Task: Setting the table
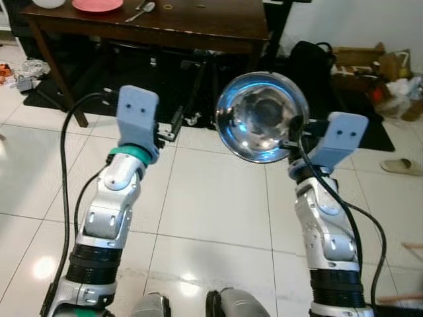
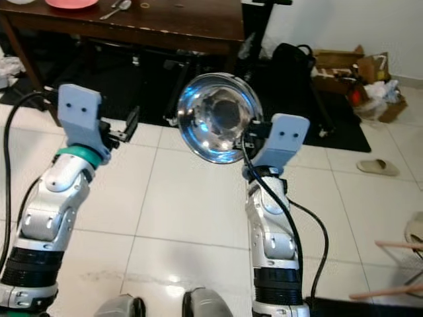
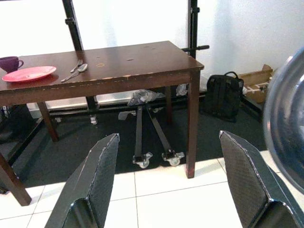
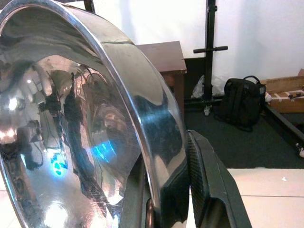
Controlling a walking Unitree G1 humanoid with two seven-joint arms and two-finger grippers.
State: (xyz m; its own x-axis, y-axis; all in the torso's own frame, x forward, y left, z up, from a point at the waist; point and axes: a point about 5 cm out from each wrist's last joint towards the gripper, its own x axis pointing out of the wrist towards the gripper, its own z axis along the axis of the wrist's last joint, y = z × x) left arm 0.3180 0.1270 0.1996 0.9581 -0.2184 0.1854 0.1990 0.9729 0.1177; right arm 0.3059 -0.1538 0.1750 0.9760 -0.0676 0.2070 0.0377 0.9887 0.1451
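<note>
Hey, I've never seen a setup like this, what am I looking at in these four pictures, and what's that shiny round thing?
This is a humanoid robot with two silver arms, seen through its own cameras. Two pictures come from cameras on its head, looking down at its arms and the white tiled floor. The other two come from a camera on each wrist, looking along that gripper's black fingers. The shiny thing is a steel bowl, tilted on edge, its rim pinched by the right gripper. The left gripper is open and holds nothing. Ahead stands a dark wooden table with a pink plate, a spoon and a purple cup on it. A black backpack sits by the wall.
</note>
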